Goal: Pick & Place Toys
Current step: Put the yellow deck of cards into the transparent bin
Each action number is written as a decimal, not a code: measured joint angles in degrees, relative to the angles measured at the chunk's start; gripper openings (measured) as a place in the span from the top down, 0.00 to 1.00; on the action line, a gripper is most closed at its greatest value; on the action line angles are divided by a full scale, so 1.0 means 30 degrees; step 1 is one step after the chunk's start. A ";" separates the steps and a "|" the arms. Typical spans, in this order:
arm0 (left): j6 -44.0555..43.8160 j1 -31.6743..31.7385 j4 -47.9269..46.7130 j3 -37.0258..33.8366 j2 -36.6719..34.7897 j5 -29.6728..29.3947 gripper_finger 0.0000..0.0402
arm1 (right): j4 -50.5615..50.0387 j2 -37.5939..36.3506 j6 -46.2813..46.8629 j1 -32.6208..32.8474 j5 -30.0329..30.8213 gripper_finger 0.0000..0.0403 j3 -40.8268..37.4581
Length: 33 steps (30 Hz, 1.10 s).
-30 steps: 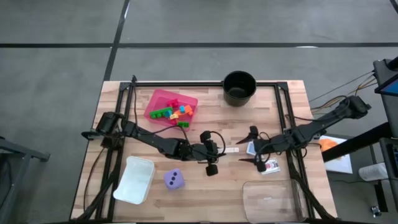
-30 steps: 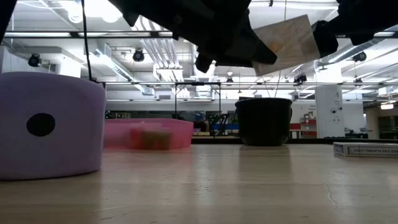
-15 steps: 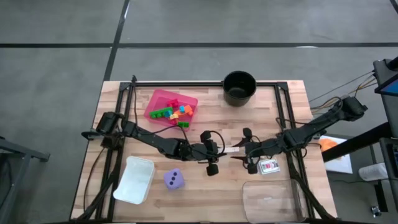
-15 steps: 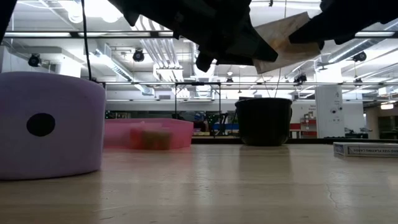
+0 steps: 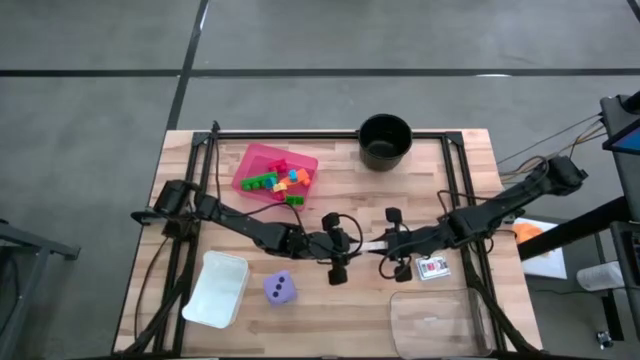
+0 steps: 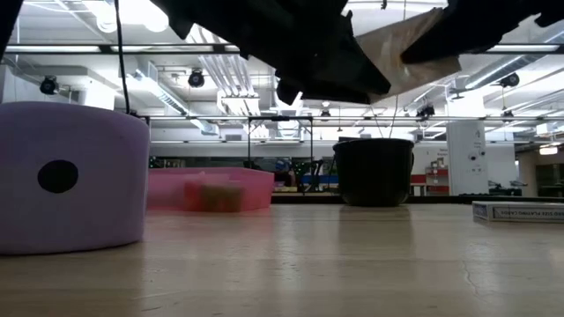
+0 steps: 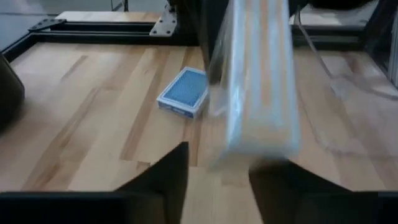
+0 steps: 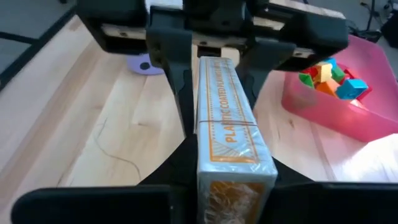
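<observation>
Right pincer (image 5: 386, 247) near the middle of the counter (image 5: 330, 310), closed on one end of the orange card (image 8: 227, 118), a boxed deck held on edge above the wood. Own dark fingers pressed against both long sides of the box in the right wrist view.

Directly opposite, left pincer (image 5: 352, 243) facing it, fingers parted and flanking the far end of the same orange card with a slight gap on each side. Both arms stretched in low from the counter's two sides and meeting tip to tip.

On the counter beneath and just beyond the pair, blue card (image 7: 185, 92) lying flat. White-red card (image 5: 433, 267) flat just beside the right arm, on the near side.

Purple die (image 5: 280, 289) with dark dots resting near the front edge, left of centre and apart from both pincers.

Small bricks (image 5: 282, 180) in green, red, orange, teal and yellow piled inside the pink tray (image 5: 250, 158) toward the back left. Black pot (image 5: 385, 140) upright at the back edge.
</observation>
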 joint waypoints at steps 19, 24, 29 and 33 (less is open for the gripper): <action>-0.0505 -0.0457 0.7412 -0.6807 -0.3260 -0.0161 0.37 | -0.6157 -0.4381 0.4672 0.3338 -0.4919 0.85 0.0957; -0.0499 -0.0451 0.7458 -0.6697 -0.3292 -0.0160 0.37 | -0.6331 -0.4411 0.7410 0.5729 -0.5055 0.85 0.1153; -0.0499 -0.0451 0.7419 -0.6676 -0.3299 -0.0165 0.37 | -0.6476 -0.3515 1.0389 0.8021 -0.4607 0.85 0.1160; -0.0492 -0.0451 0.7403 -0.6678 -0.3299 -0.0168 0.37 | -0.6759 -0.2101 1.2256 0.9384 -0.3882 0.85 0.1160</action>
